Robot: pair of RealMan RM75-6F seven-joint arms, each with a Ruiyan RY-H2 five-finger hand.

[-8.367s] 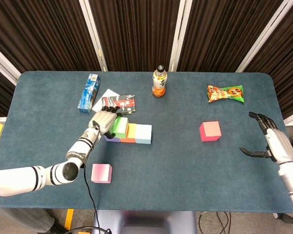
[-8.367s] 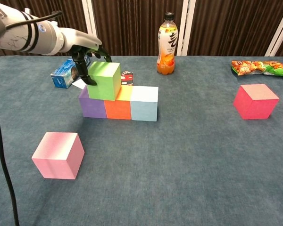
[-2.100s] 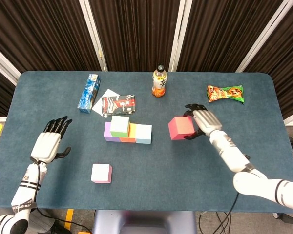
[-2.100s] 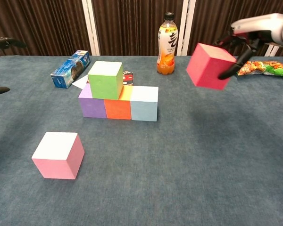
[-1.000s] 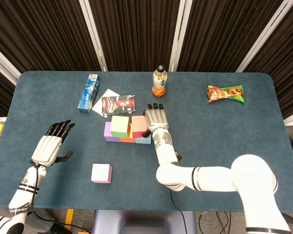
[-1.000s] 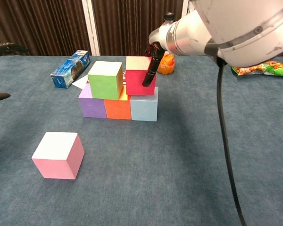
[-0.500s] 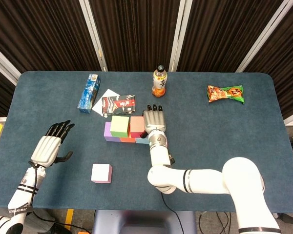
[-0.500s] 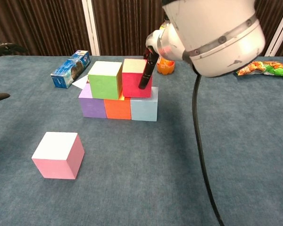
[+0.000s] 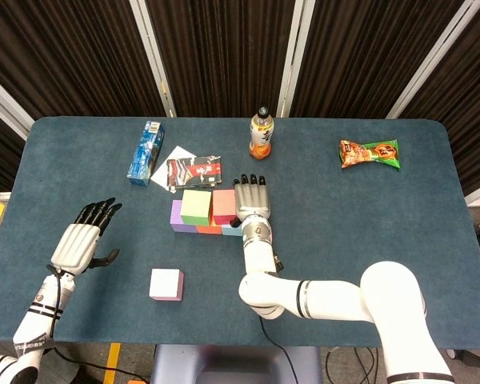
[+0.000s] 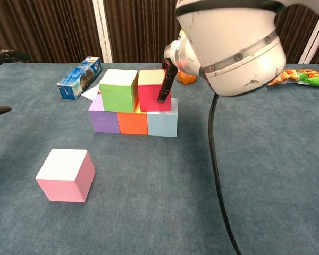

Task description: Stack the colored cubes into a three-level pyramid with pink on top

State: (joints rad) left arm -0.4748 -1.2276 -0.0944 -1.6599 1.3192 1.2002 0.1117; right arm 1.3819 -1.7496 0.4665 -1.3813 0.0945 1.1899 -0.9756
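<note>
A row of purple [image 10: 103,118], orange [image 10: 133,123] and light blue [image 10: 162,124] cubes forms the base. A green cube [image 10: 118,90] sits on the purple and orange ones. A red cube [image 10: 150,90] rests beside it over the orange and light blue cubes, close to the green one. My right hand [image 9: 251,198] still grips the red cube, with one dark finger [image 10: 164,87] down its front right edge. The pale pink cube [image 10: 66,174] lies alone at the front left. My left hand [image 9: 82,240] hovers open at the far left, holding nothing.
An orange drink bottle [image 9: 261,134] stands behind the stack. A blue box [image 9: 146,152] and a red packet on white paper [image 9: 194,170] lie at the back left, a snack bag [image 9: 370,153] at the back right. My right arm [image 10: 234,42] fills the upper chest view.
My right hand carried the red cube from the right side and set it on the second level next to the green cube. In the last half second it nudged slightly down. Left hand is still.
</note>
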